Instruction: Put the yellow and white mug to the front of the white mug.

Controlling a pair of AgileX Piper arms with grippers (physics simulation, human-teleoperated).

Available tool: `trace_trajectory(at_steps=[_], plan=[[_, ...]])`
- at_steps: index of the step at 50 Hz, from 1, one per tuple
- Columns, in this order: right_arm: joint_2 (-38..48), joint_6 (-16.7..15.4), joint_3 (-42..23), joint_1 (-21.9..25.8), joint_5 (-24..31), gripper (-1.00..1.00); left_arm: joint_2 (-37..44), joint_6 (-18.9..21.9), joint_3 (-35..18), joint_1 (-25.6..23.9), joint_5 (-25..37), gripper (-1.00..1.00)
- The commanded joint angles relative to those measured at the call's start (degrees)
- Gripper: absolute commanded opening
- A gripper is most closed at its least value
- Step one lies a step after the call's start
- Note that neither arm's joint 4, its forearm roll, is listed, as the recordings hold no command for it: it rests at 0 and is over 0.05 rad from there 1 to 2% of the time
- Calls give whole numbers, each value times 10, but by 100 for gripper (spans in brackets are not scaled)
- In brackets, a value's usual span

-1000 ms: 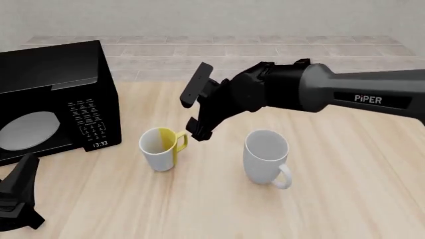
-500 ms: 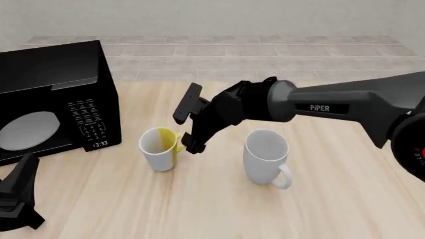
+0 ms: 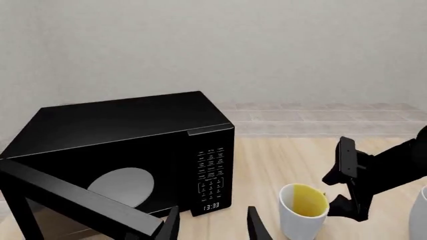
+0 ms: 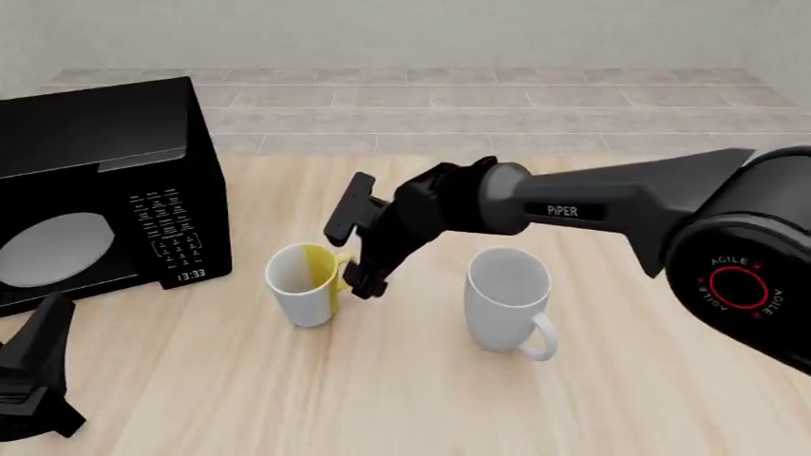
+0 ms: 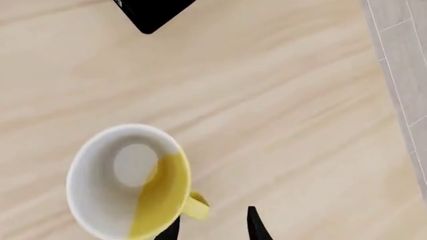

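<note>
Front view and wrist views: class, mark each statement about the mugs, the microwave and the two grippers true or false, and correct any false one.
1. The yellow and white mug stands upright on the table. True.
2. The right gripper is shut on the white mug. False: its jaws are open beside the yellow and white mug's handle, and the white mug stands untouched.
3. The microwave is at the table's left side in the front view. True.
4. The left gripper holds the yellow and white mug. False: it is low at the near left, apart from both mugs, and holds nothing.
5. The white mug lies on its side. False: it is upright.
</note>
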Motion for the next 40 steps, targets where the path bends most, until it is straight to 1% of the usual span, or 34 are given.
trace_trajectory(at_steps=[1, 12, 13, 31, 40], plan=[[26, 4, -17, 6, 7, 100, 0, 0, 0, 0, 0, 100], [39, 11, -20, 10, 6, 100, 0, 0, 0, 0, 0, 100], [39, 11, -20, 9, 6, -100, 0, 0, 0, 0, 0, 100], [25, 11, -6, 7, 4, -100, 0, 0, 0, 0, 0, 100], [-5, 0, 11, 1, 3, -100, 0, 0, 0, 0, 0, 100]])
